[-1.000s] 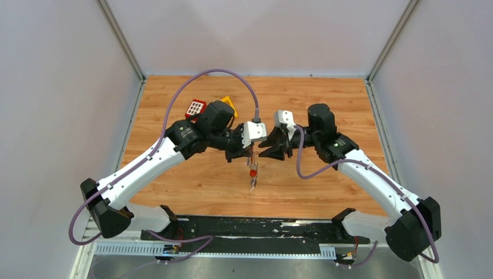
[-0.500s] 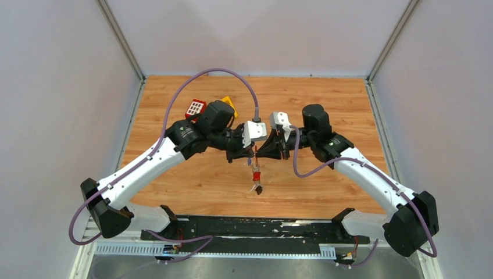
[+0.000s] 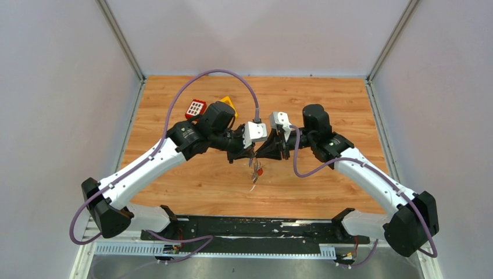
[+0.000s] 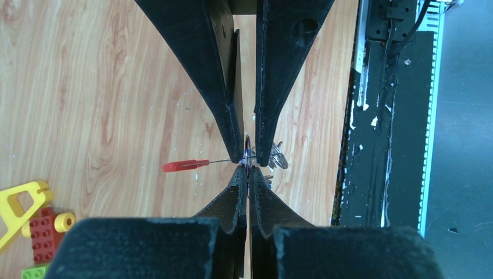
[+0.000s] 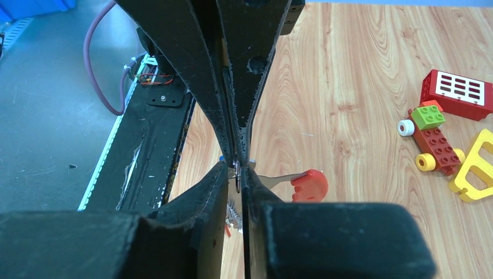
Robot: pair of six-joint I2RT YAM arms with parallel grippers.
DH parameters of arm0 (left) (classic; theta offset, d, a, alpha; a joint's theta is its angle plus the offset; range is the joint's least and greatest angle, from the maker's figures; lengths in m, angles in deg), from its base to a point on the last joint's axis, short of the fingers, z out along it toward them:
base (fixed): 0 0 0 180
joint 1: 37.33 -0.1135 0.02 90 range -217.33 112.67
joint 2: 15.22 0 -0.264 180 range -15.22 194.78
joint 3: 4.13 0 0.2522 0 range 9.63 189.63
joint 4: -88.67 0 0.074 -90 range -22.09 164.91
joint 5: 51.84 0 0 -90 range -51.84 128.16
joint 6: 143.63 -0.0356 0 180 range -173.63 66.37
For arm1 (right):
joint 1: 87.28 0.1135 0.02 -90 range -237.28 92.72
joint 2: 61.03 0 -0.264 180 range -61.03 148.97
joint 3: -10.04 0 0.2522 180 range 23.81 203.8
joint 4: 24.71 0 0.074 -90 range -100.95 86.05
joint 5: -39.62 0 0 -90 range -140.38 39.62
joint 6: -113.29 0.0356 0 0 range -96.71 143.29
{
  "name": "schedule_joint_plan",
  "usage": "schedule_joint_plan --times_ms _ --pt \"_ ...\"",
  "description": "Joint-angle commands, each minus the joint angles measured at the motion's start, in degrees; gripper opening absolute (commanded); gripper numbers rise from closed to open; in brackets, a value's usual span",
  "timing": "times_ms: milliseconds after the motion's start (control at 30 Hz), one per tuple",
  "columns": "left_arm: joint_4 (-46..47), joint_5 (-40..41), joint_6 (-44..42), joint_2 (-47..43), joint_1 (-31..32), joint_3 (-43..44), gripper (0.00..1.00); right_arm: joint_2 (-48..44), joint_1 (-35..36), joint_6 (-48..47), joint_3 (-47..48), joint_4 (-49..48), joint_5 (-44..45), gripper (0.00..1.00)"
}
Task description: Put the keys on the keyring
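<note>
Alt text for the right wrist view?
Right hand, from below, and left hand, from above, meet tip to tip, the left pinching a keyring; a red key sticks out right. Toy blocks lie on the table at far right.

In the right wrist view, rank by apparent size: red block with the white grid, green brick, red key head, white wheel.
1. red block with the white grid
2. red key head and green brick: look about alike, and the key head is nearer the camera, so unranked
3. white wheel

The key (image 5: 309, 185) is red-headed, the table (image 5: 360, 70) light wood-grain, the block (image 5: 459, 93) red, perhaps white-gridded.
</note>
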Motion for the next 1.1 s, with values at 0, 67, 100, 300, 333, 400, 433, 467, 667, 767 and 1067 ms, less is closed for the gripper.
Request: schedule_joint_plan --times_ms 0,67,100,300,333,400,433,467,667,767,1067 --pt "2.8 -1.6 0.7 -1.2 0.4 0.1 0.0 -1.4 0.4 -0.2 1.5 -2.0 -1.1 0.14" --pt "2.8 -1.8 0.8 -1.2 0.4 0.1 0.0 -1.1 0.4 -0.1 1.5 -1.9 -1.2 0.13" --pt "2.8 -1.9 0.8 -1.2 0.4 0.0 0.0 -0.9 0.4 -0.1 1.5 -2.0 -1.2 0.12" --pt "3.5 -2.4 0.4 -1.6 0.4 -0.6 0.0 -1.1 0.4 0.1 1.7 -2.1 -1.0 0.0" --pt "3.9 -2.6 0.2 -1.9 0.4 -1.1 0.0 -1.5 0.3 0.0 1.8 -2.0 -0.6 0.0" --pt "4.8 -2.7 -0.3 -2.8 0.4 -1.9 0.01 -2.5 0.3 -0.2 1.8 -1.7 0.2 0.0" --pt "5.5 -2.7 -0.5 -3.3 0.4 -2.4 0.05 -3.2 0.2 -0.3 2.0 -1.5 0.6 0.0" --pt "6.1 -2.7 -1.0 -3.9 0.3 -2.9 0.09 -3.9 0.0 -0.3 2.0 -1.4 0.8 0.0" --pt "10.3 -2.7 -5.6 -8.5 0.2 -6.5 0.43 -6.6 -1.4 1.5 2.6 -2.0 -0.8 0.0" --pt "14.5 -3.5 -7.5 -11.3 -0.6 -9.2 0.5 -7.2 -2.2 2.7 2.6 -2.8 -2.4 0.0" --pt "24.4 -9.5 -6.4 -14.3 -1.6 -13.5 0.51 -6.6 -3.0 8.2 2.5 -7.4 -5.7 0.0"
